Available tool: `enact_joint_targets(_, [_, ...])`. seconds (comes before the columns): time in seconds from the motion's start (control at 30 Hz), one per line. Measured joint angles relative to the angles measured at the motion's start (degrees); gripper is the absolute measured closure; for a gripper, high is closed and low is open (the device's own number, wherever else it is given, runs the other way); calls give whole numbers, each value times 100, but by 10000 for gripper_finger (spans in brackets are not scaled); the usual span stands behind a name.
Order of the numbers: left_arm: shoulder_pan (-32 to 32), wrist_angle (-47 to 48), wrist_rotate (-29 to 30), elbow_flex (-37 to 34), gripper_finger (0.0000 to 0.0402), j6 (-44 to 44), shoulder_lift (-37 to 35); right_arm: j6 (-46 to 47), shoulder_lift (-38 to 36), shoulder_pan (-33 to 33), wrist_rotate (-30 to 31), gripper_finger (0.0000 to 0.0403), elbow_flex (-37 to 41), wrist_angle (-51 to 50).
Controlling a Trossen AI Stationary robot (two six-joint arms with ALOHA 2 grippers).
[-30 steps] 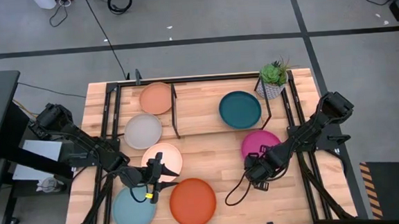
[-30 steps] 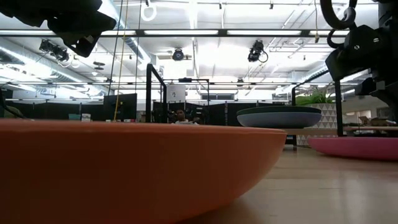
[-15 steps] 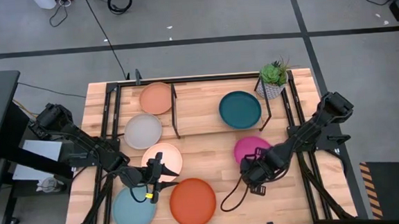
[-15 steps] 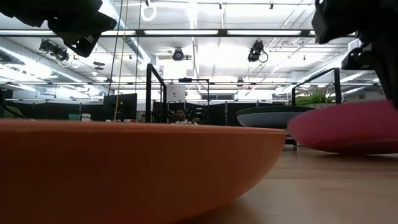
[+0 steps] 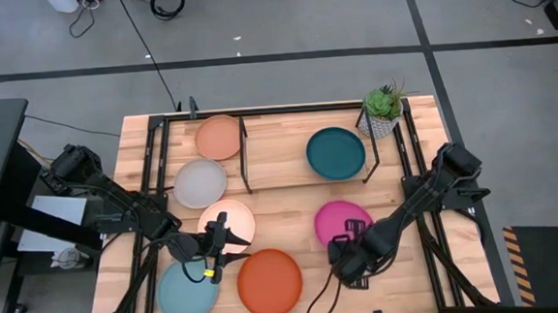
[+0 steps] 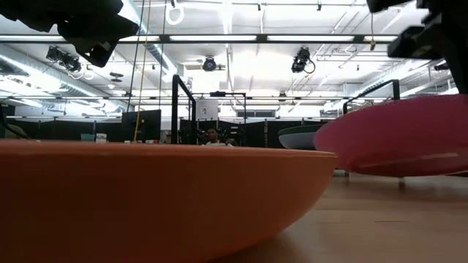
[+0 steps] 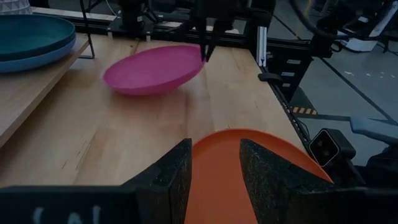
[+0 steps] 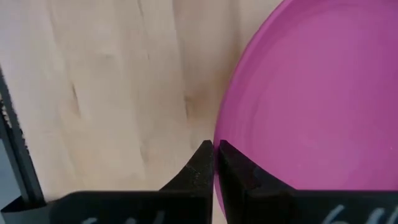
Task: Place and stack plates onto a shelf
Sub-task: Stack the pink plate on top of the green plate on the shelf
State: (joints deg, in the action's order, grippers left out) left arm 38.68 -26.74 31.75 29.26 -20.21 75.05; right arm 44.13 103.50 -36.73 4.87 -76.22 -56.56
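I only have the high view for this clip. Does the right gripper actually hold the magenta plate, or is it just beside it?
Observer: The right wrist view shows the right gripper shut on the magenta plate, pinching its rim.
Operator: Is the plate flat on the table?
Observer: No. In the left wrist view it hangs tilted, with the gripped edge highest.
Operator: Anything under the dark teal plate on the shelf?
Observer: Yes, it sits on a bright blue plate.
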Motion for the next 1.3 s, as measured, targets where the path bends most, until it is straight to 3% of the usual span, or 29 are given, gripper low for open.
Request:
enact_joint_targets(0.3, [0,2,1,0,260,-2,0,-279,697,-30,173,388,-1366,-1098])
enact_joint_targets(0.57, [0,4,4,0,260,0,0,-329,689,-37,508,388,-1837,-1744])
enact_joint_targets(1.07, [0,2,20,2,260,-1,0,-1324,649,550,752,387,-1962,-2381])
enact_joint_targets(1.3, [0,7,17,2,260,-1,0,-1744,157,970,1012,387,-1739,-2312])
